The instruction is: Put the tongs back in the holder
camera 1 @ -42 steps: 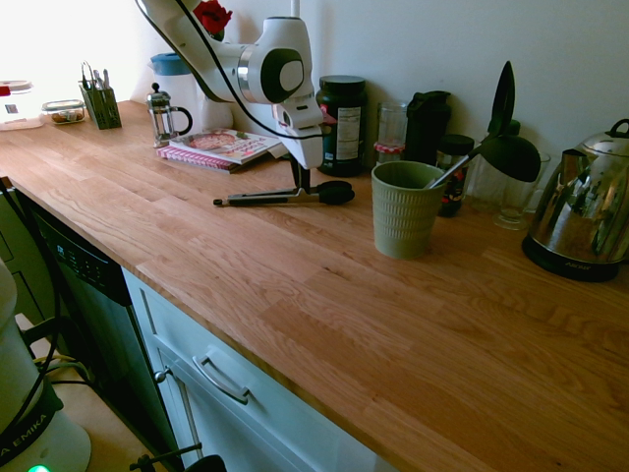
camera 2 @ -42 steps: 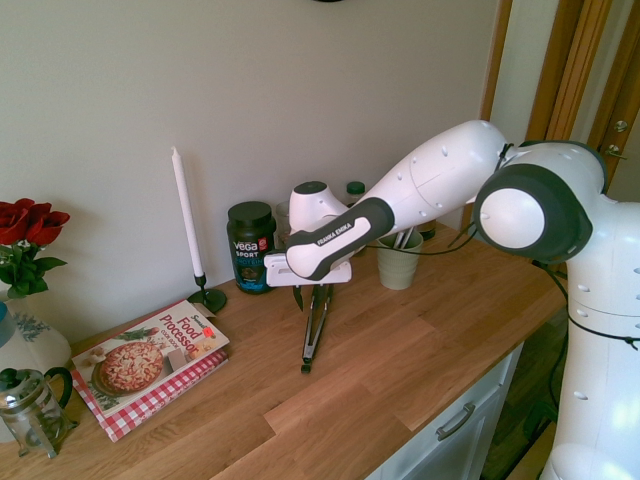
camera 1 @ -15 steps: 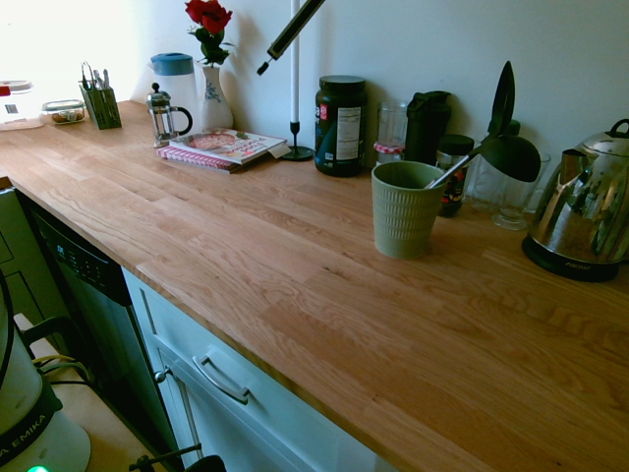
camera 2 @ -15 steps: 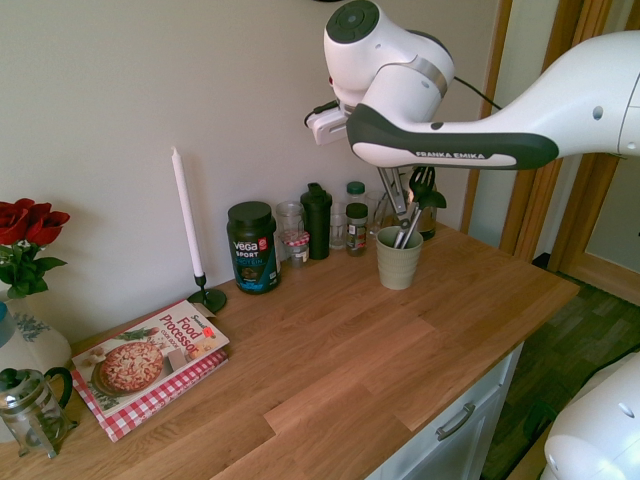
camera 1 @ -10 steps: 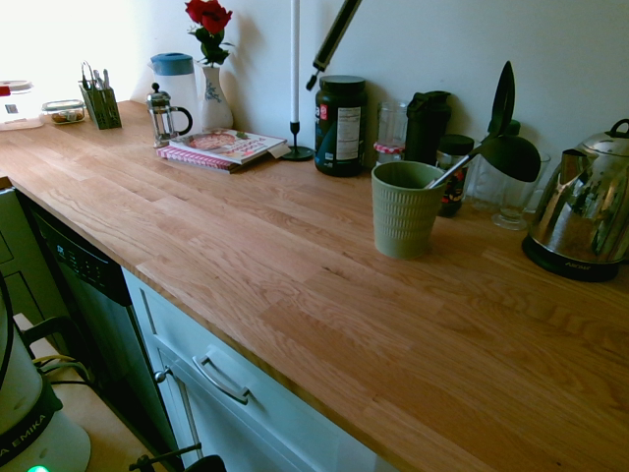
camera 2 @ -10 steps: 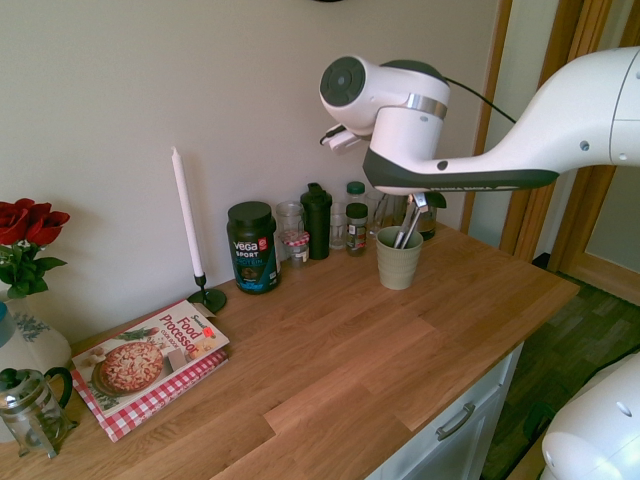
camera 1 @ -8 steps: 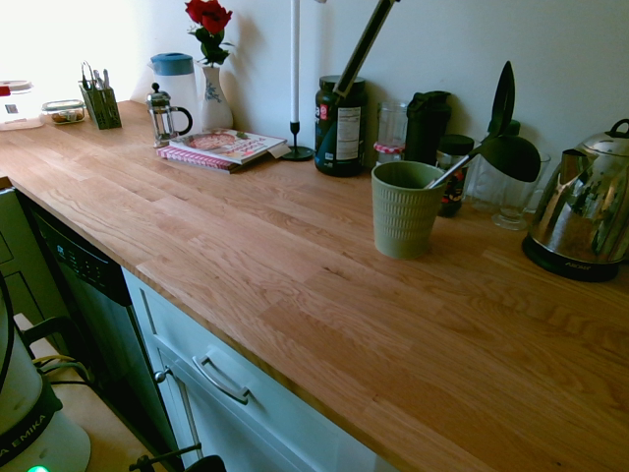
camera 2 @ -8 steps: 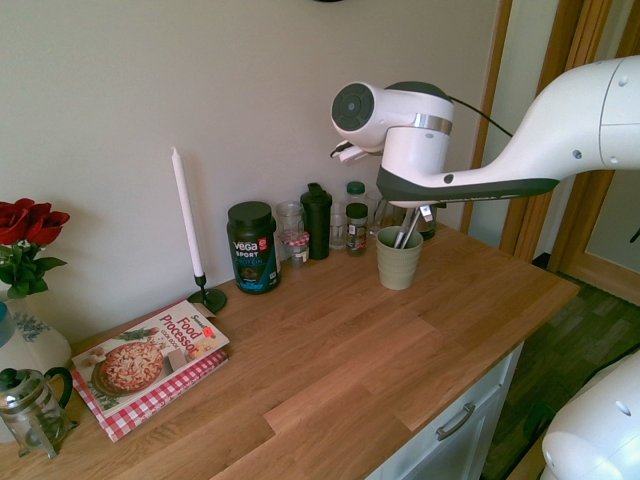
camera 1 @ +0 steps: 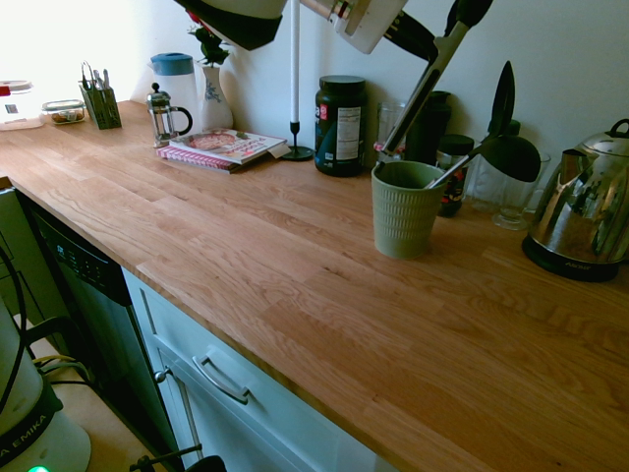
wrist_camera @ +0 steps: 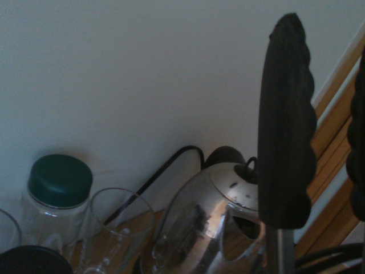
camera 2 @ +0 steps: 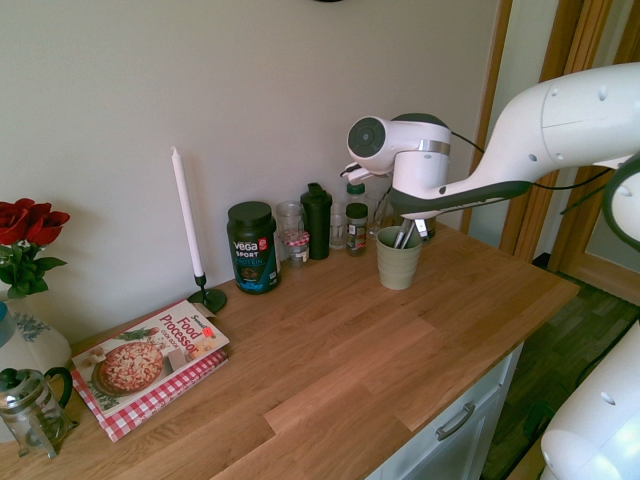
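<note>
The tongs (camera 1: 423,84) hang slanted over the counter, black tips up and slim end down. Their lower end is at the left rim of the sage-green ribbed holder (camera 1: 405,211); I cannot tell whether it is inside. My gripper (camera 1: 432,47) is shut on the tongs' upper part, near the top of the picture. From the other side, the gripper (camera 2: 412,225) sits right above the holder (camera 2: 399,262). A black ladle (camera 1: 506,138) leans out of the holder to the right. One black tong tip (wrist_camera: 285,125) stands large in the wrist view.
A steel kettle (camera 1: 580,221) stands right of the holder. Along the wall are a dark bottle (camera 1: 428,123), a protein tub (camera 1: 341,125), glasses and jars. Further left are a tall white candle (camera 1: 294,79), a cookbook (camera 1: 221,147) and a French press (camera 1: 165,115).
The arm has carried the tongs to the right and down, from above the candle to the holder. The tongs' lower end has come down to the holder's rim.
</note>
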Robot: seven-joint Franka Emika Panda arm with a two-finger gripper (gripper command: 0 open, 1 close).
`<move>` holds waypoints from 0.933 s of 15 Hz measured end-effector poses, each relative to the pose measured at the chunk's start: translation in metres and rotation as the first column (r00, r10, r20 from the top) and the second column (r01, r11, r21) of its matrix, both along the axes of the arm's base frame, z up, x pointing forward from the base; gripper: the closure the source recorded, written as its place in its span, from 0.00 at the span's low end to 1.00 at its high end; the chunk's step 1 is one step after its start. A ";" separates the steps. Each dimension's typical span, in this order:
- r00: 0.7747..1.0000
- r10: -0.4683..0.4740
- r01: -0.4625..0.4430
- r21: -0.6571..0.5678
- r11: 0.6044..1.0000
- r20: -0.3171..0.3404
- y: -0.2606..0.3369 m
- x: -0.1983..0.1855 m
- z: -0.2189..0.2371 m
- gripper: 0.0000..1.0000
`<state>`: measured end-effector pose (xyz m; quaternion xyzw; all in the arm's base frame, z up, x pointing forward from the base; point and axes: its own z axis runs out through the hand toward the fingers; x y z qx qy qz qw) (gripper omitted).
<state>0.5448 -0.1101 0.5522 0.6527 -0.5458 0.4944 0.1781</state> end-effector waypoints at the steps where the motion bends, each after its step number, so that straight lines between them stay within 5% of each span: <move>1: 1.000 0.004 -0.004 0.004 1.000 0.000 -0.002 0.011 -0.005 1.00; 6: 1.000 0.021 -0.021 0.014 1.000 -0.001 -0.008 0.050 -0.022 1.00; 14: 1.000 0.019 -0.018 0.067 0.998 -0.022 -0.006 0.044 -0.074 1.00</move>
